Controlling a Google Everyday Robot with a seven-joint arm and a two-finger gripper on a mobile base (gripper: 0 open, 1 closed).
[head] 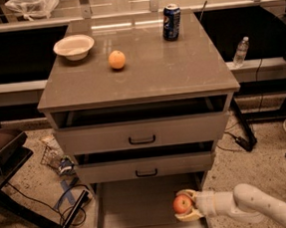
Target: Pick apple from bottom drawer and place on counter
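The bottom drawer (136, 206) is pulled out at the foot of the cabinet, its pale floor showing. My gripper (182, 205) reaches in from the lower right and is shut on the red-orange apple (182, 203), holding it over the drawer's right side. The grey-brown counter (179, 68) is the cabinet's top slab, well above the gripper.
On the counter stand a white bowl (74, 46), an orange (117, 59) and a blue soda can (171, 21). Two handled drawers (141, 133) above the bottom one are slightly open. A water bottle (240, 51) stands at the right; cables and clutter (62, 165) lie on the floor at the left.
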